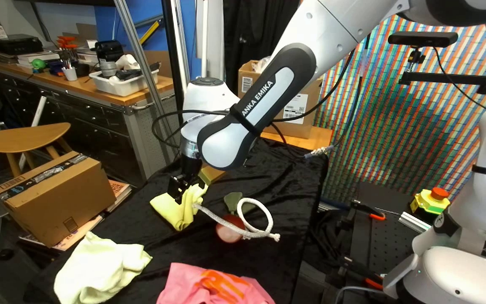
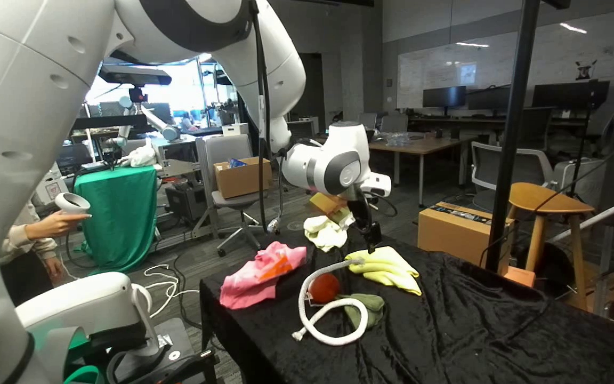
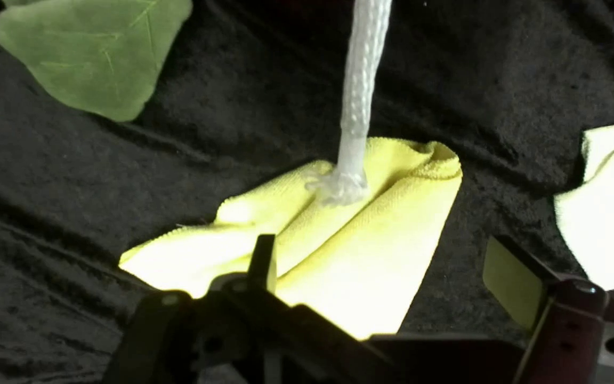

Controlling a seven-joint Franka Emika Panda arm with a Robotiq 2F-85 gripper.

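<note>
My gripper (image 3: 387, 266) is open and empty in the wrist view, its two fingers wide apart above a folded yellow cloth (image 3: 360, 256). In both exterior views the gripper (image 1: 186, 190) (image 2: 372, 239) is just over the yellow cloth (image 1: 179, 213) (image 2: 389, 269); whether it touches is unclear. The frayed end of a white rope (image 3: 363, 80) lies over the cloth. The rope curls into a loop in both exterior views (image 1: 217, 216) (image 2: 303, 298). Near it are a round red thing (image 1: 228, 233) (image 2: 324, 288) and a green cloth (image 1: 232, 200) (image 2: 370, 310) (image 3: 99, 58).
A pale yellow cloth (image 1: 99, 266) (image 3: 611, 218) and a pink cloth (image 1: 179, 283) (image 2: 248, 281) lie on the black-covered table (image 1: 285, 190). A tan block (image 1: 211, 174) sits behind the gripper. A cardboard box (image 1: 57, 198) and a stool (image 1: 23, 137) stand beside the table.
</note>
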